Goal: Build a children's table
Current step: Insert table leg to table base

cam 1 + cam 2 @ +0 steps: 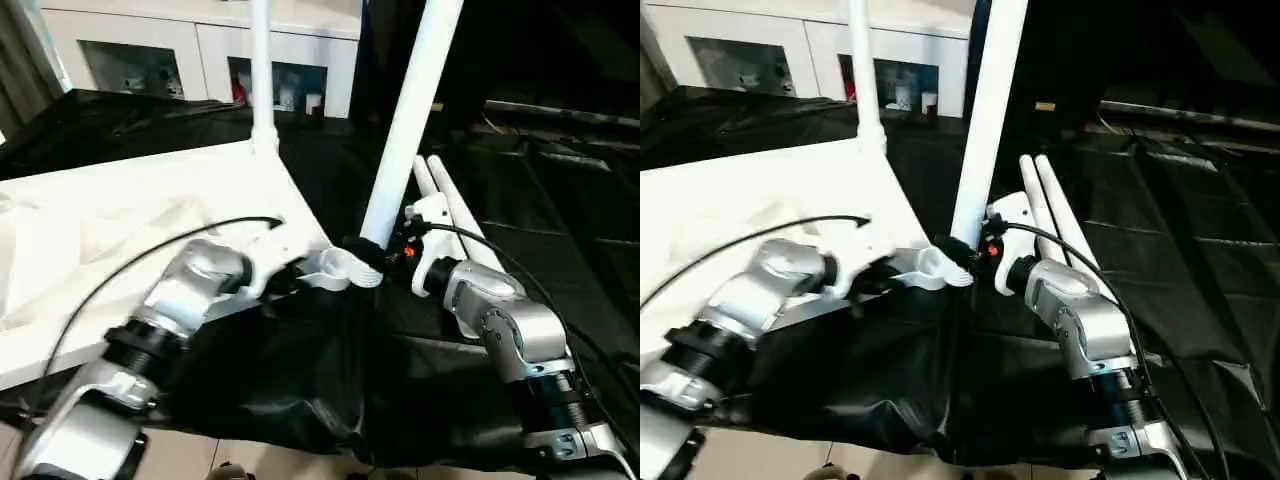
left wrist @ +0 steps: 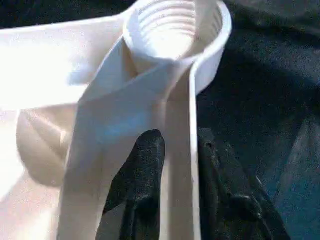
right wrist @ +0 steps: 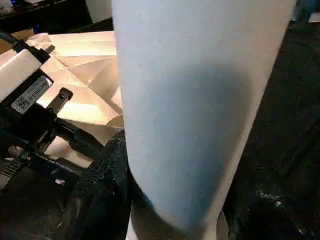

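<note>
The left pincer (image 2: 175,150) is gripping the thin rim wall of the upturned white top (image 1: 120,230), one finger either side, just short of the threaded corner socket (image 2: 172,27) ahead of it. That hollow plastic is looking light and stiff but slick, so holding near the socket is probably steadying it best. The right pincer (image 3: 165,210) is clasping a leg (image 1: 405,130) low down, just right of that corner, where the long tube should be tipping least.
</note>
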You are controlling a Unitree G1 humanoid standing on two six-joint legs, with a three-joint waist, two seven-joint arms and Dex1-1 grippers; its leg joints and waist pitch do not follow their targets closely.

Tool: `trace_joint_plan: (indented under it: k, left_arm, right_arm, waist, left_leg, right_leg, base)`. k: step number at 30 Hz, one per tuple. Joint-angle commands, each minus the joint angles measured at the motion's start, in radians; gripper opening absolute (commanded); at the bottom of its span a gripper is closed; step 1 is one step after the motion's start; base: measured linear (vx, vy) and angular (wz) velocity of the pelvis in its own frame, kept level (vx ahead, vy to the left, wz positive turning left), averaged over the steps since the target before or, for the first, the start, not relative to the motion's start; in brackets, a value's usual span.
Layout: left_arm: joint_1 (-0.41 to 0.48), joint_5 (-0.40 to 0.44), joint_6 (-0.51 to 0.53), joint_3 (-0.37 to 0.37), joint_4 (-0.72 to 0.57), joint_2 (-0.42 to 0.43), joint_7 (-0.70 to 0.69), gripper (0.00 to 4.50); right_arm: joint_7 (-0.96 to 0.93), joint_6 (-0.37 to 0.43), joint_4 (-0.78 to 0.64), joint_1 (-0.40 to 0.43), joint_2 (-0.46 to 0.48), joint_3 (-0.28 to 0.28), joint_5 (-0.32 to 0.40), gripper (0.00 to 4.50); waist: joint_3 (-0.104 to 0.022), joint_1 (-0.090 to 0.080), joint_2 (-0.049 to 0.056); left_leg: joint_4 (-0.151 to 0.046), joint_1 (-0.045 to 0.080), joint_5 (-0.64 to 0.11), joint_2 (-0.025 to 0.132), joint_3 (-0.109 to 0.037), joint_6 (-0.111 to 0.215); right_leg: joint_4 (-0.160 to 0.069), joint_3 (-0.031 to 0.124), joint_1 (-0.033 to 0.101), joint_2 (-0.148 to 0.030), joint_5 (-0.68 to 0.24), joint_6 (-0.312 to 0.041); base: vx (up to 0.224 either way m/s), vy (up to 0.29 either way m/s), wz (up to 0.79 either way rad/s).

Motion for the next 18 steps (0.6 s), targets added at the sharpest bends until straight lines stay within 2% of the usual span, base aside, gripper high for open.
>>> trace_joint_plan:
  k: [1,7,9,10,12,13,18]
  left_arm:
    - [-0.009,0.0,-0.007,0.026,0.021,0.019,0.001,1.14]
    - [0.008,-0.028,0.01,0.044,-0.017,0.042,-0.033,1.14]
    - [0.022,-0.041,0.014,0.053,-0.03,0.051,-0.043,0.84]
    - [0.027,-0.047,0.014,0.058,-0.036,0.052,-0.044,0.77]
    - [0.031,-0.056,0.016,0.064,-0.04,0.051,-0.045,0.74]
    - [0.037,-0.067,0.012,0.073,-0.046,0.05,-0.049,0.64]
    - [0.067,-0.085,0.007,0.073,-0.058,0.053,-0.063,0.25]
  right_arm:
    - [-0.003,-0.012,-0.001,-0.009,-0.011,-0.022,-0.01,1.93]
    - [0.001,-0.012,-0.001,-0.01,-0.013,-0.021,-0.007,1.93]
    - [0.002,-0.012,0.0,-0.012,-0.013,-0.021,-0.006,1.93]
    - [0.003,-0.012,0.001,-0.013,-0.013,-0.021,-0.006,1.93]
    - [0.004,-0.012,0.002,-0.014,-0.014,-0.021,-0.006,1.93]
    - [0.005,-0.012,0.003,-0.015,-0.013,-0.02,-0.006,1.93]
    - [0.008,-0.012,0.014,-0.032,-0.004,-0.013,-0.006,1.93]
  waist:
    - [-0.063,0.005,0.009]
    - [-0.064,0.006,0.008]
    - [-0.064,0.006,0.009]
    - [-0.064,0.004,0.005]
    - [-0.063,0.006,0.008]
    - [-0.062,0.005,0.004]
    - [-0.061,0.004,0.003]
  left_leg:
    - [-0.071,0.0,-0.225,0.014,-0.004,-0.009]
    - [-0.072,0.001,-0.217,0.017,-0.004,-0.012]
    - [-0.072,0.0,-0.208,0.018,-0.004,-0.012]
    - [-0.073,-0.002,-0.204,0.018,-0.004,-0.011]
    - [-0.072,0.001,-0.21,0.017,-0.002,-0.01]
    - [-0.072,0.0,-0.216,0.017,-0.002,-0.009]
    - [-0.074,-0.001,-0.218,0.018,-0.003,-0.01]
  right_leg:
    - [-0.092,0.049,0.052,-0.072,-0.311,-0.136]
    - [-0.088,0.051,0.051,-0.072,-0.284,-0.147]
    - [-0.084,0.052,0.052,-0.073,-0.262,-0.155]
    - [-0.083,0.052,0.054,-0.073,-0.259,-0.157]
    - [-0.086,0.052,0.051,-0.074,-0.273,-0.156]
    - [-0.088,0.052,0.051,-0.073,-0.284,-0.152]
    - [-0.09,0.052,0.05,-0.075,-0.315,-0.14]
  base:
    - [0.0,0.0,0.0]
    - [0.0,0.0,0.0]
    - [0.0,0.0,0.0]
    - [0.0,0.0,0.0]
    - [0.0,0.0,0.0]
    - [0.0,0.0,0.0]
    - [0.0,0.0,0.0]
